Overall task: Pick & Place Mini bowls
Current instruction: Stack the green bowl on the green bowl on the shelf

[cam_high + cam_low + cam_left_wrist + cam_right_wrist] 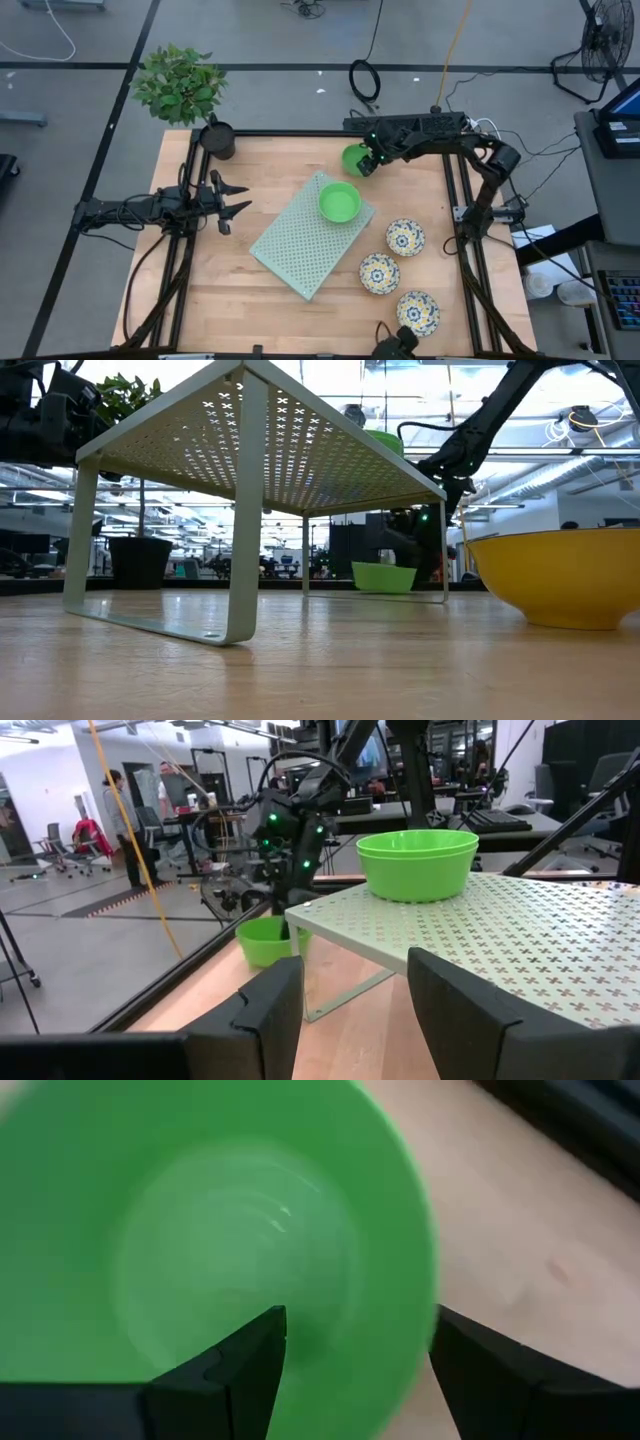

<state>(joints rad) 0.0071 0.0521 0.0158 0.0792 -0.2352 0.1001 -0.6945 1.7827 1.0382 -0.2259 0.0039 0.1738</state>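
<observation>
A plain green mini bowl [353,160] stands on the wooden table near its far edge; it also shows in the low view [385,577] and the left wrist view [262,940]. My right gripper [355,1330] is open over it, pointing down, one finger [250,1365] inside the bowl and one [490,1375] outside its rim; I see no touch. Another green bowl [340,201] stands on the pale green perforated rack [300,245]. Three floral bowls [405,237] [379,273] [417,312] rest on the table at the right. My left gripper [238,198] is open and empty, left of the rack.
A black plant pot [217,140] with a leafy plant stands at the table's far left corner. The rack stands raised on legs [245,560] in the table's middle. People show in the room beyond the table [120,810].
</observation>
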